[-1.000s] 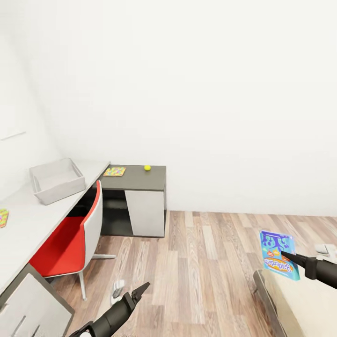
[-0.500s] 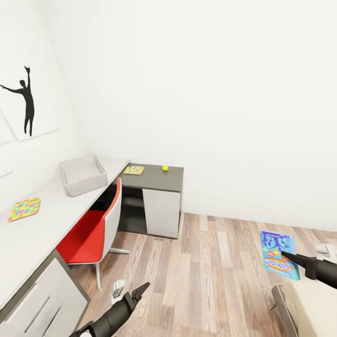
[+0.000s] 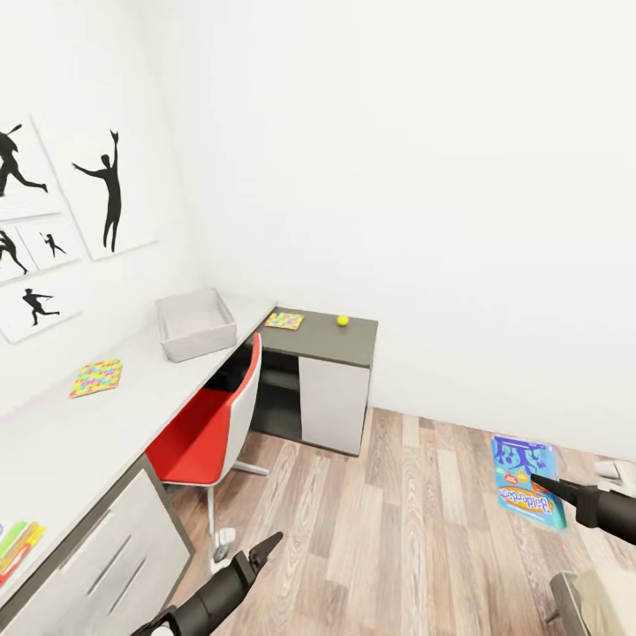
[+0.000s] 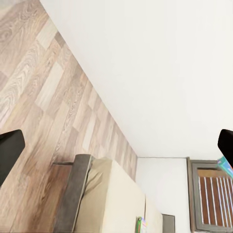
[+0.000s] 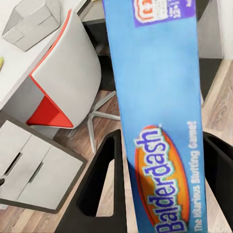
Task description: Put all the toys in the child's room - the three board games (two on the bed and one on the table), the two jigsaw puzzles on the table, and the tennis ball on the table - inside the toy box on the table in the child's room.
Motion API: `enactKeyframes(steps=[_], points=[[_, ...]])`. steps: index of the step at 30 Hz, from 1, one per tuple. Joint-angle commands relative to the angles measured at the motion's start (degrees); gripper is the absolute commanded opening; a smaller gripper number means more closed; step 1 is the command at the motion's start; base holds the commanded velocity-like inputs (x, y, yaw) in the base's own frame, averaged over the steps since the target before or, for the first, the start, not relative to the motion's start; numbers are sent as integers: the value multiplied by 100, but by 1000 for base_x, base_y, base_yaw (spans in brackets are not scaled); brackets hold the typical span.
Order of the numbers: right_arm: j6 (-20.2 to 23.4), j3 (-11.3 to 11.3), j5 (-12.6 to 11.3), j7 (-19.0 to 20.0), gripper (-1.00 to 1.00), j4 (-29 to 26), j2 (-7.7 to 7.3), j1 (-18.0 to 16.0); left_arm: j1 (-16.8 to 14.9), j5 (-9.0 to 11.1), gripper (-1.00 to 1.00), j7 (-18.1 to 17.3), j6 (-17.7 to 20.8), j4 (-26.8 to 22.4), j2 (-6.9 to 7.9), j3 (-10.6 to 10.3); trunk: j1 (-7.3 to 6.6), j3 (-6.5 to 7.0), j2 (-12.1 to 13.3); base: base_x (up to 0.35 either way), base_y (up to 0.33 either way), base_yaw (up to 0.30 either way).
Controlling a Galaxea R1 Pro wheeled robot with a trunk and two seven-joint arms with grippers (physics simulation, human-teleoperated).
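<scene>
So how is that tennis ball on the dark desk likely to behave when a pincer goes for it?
The tennis ball is round and sits loose on the flat dark desk top, so a nudge would probably send it rolling. It lies fairly near the desk's back edge by the wall, so it may roll off. It looks small, likely light.

Colourful box (image 3: 18, 546) cut off at frame edge; bed corner (image 3: 594, 601) mostly out of frame

Long white desk (image 3: 132, 389) along the wall, and on it the grey toy box (image 3: 195, 323); a colourful puzzle (image 3: 95, 377) lies flat nearer the camera from the box, another colourful item (image 3: 18, 546) at the near edge. Beyond the box, the dark table (image 3: 353, 340) carries a second puzzle (image 3: 284, 320) and the ball (image 3: 342, 321), apart.
</scene>
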Motion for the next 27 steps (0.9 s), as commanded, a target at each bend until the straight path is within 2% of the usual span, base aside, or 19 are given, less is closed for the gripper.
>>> enactKeyframes(steps=[1,11,27], points=[[50,-7,7,26,-100,-2,-2,-7,-5,40,100,-2,43,-1,-3,5,5,-12,-12,178,0,97],[47,-7,8,18,-100,15,15,-8,9,34,100,12,34,-11,-10,-10,5,-10,-12,228,0,35],[-124,-13,-12,19,-100,220,4,-15,-26,7,100,-3,108,-37,-35,-57,5,-10,-12,32,0,3]])
